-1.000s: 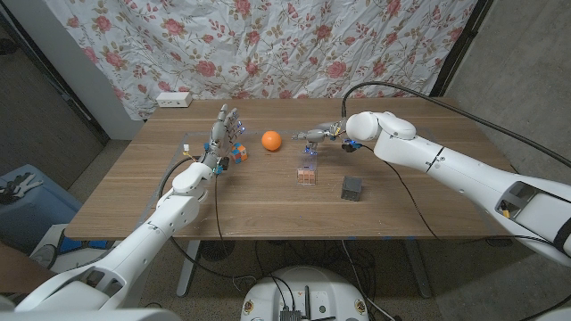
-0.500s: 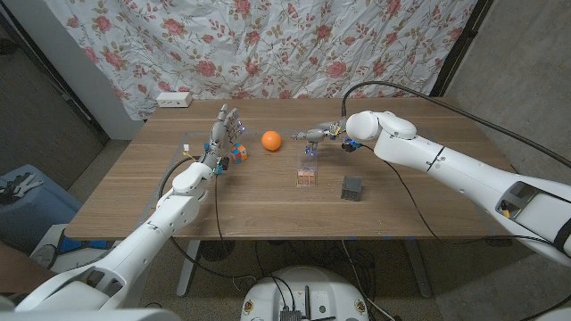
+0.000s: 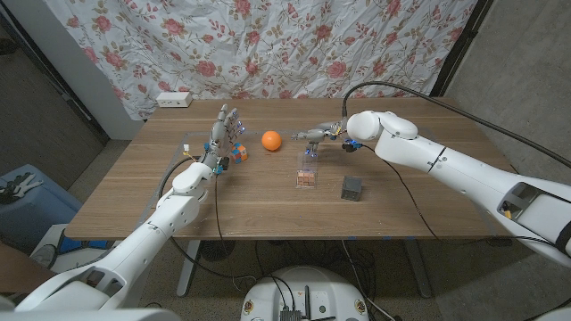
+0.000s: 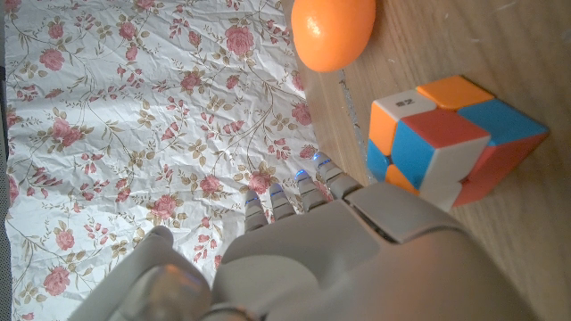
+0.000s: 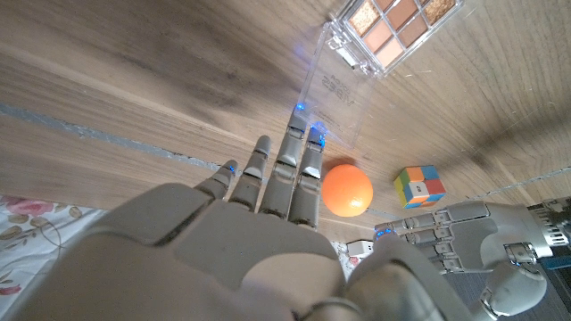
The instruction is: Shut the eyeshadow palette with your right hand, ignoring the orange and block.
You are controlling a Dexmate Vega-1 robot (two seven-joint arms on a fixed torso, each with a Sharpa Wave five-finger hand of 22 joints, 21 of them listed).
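Wooden surface (image 3: 268, 201) before a floral curtain (image 3: 268, 45); right hand (image 3: 314, 136), fingers extended and empty, touches the palette's (image 3: 308, 172) raised lid.

- palette (image 3: 307, 175): small clear-plastic case lying open near the table's middle, its tray holding rows of tan, peach and brown pans (some glittery, in the right wrist view (image 5: 399, 28)).
- lid (image 5: 332, 89): clear, hinged, raised toward the far side, with faint printed lettering.
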